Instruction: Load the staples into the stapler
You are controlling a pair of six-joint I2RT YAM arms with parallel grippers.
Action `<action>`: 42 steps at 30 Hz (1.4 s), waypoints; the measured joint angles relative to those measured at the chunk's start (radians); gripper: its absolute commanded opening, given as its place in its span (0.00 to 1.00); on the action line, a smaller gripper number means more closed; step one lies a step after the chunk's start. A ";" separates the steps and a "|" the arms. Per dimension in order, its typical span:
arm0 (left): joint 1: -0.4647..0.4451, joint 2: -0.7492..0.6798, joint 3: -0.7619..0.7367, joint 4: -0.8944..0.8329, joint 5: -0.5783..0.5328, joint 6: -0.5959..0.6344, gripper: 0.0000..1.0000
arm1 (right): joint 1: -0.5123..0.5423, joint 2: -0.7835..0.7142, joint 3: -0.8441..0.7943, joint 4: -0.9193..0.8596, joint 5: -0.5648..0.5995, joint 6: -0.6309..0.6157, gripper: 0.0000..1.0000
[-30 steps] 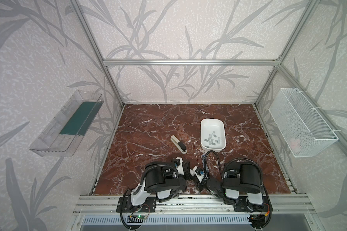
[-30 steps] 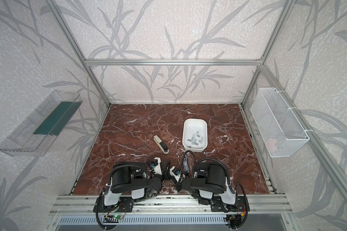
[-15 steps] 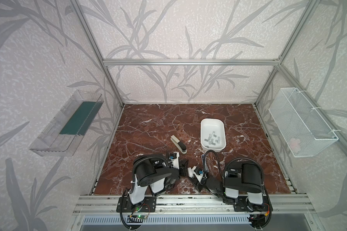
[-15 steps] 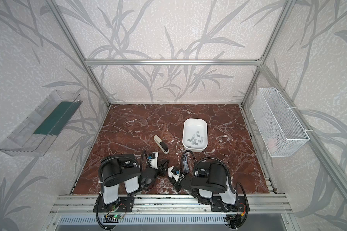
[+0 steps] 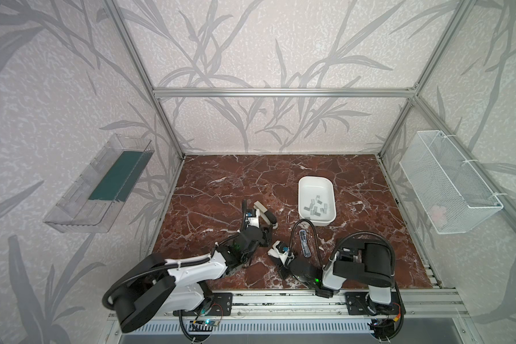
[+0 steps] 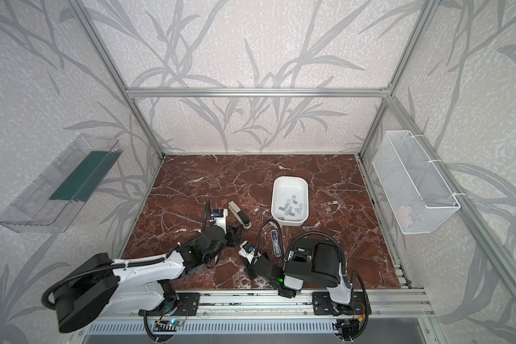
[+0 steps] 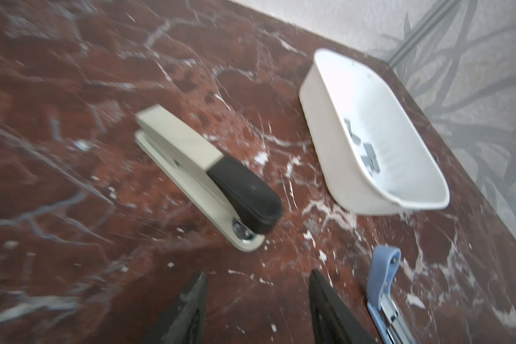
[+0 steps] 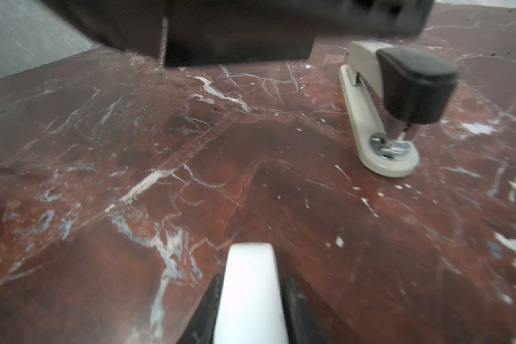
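grey staples [image 5: 317,205] loose in white tub [image 5: 313,186] — beige stapler [image 5: 264,211] closed nearby

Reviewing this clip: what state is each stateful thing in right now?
Beige-and-black stapler: closed, lying flat on the table.
Slim blue stapler: lying on the table; open or closed unclear.
White plastic tray: upright, with staples inside.
Grey metal staple strips: loose in the tray.
Left gripper: open, empty.
Right gripper: shut on a white rounded object.

Both top views looked steeply down from high and far above the beige stapler [image 5: 264,212]; both wrist views faced it from low and close, sharing it.
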 measured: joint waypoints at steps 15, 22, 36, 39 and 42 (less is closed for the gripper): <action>0.299 -0.456 0.005 -0.470 0.110 -0.010 0.66 | -0.062 0.077 0.368 -0.356 -0.110 0.041 0.60; 0.299 -0.383 0.005 -0.455 0.196 -0.009 0.65 | -0.061 -0.239 0.186 -0.582 -0.052 0.061 0.64; 0.299 -0.335 -0.001 -0.354 0.274 -0.009 0.65 | -0.055 -0.578 -0.228 -0.691 0.250 0.269 0.74; 0.299 -0.344 -0.003 -0.355 0.276 -0.008 0.66 | -0.045 -0.551 -0.227 -0.675 0.275 0.293 0.73; 0.299 -0.354 -0.003 -0.354 0.276 -0.008 0.66 | -0.021 -0.515 -0.227 -0.656 0.305 0.328 0.70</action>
